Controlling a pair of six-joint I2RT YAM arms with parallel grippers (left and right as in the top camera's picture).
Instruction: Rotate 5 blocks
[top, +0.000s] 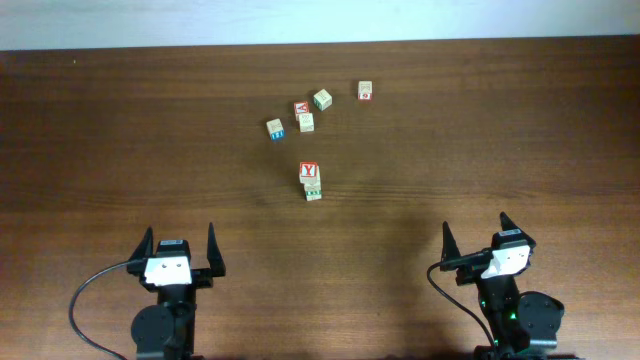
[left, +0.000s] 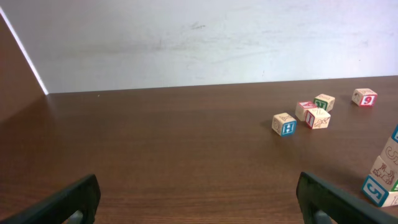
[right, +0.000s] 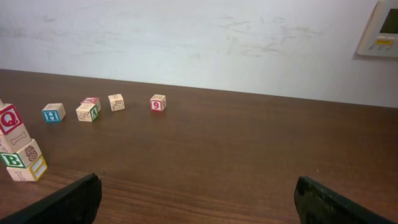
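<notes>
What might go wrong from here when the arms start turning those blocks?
1. The uneven stack stands nearer the arms than the loose blocks do. A reach past it toward the farther ones might knock it over.
2. The red-topped block and the tan block sit tight together, so wide-open fingers closing on one would probably shove the other.
</notes>
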